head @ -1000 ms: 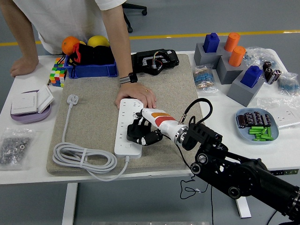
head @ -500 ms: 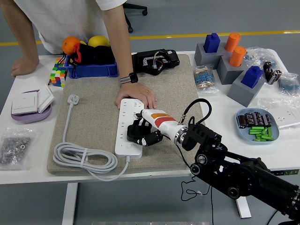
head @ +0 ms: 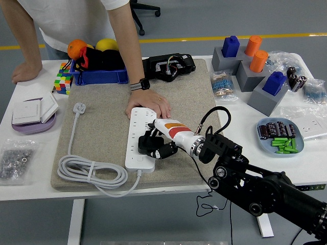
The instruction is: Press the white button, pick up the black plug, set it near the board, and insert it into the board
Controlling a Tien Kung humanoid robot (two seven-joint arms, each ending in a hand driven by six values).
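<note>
A white power strip (head: 137, 148) lies on the grey felt mat (head: 102, 132), its long side running away from me. My right hand (head: 152, 143) reaches in from the lower right, its black fingers curled around the black plug (head: 146, 142), which sits on the strip's middle sockets. How deep the plug sits is hidden by the fingers. A person's hand (head: 152, 103) rests on the strip's far end. The strip's white cord (head: 89, 173) coils at the mat's front left and ends in a white plug (head: 78, 108).
A purple dish with white switch plates (head: 33, 115) and a bag of screws (head: 18, 158) lie at the left. A blue tray with fruit (head: 97, 71) and a black device (head: 168, 66) stand at the back. Grey blocks (head: 255, 76) and a blue dish (head: 280, 138) fill the right.
My right hand with the plug has shifted very slightly on the strip. The person's hand stays on the strip's far end.
</note>
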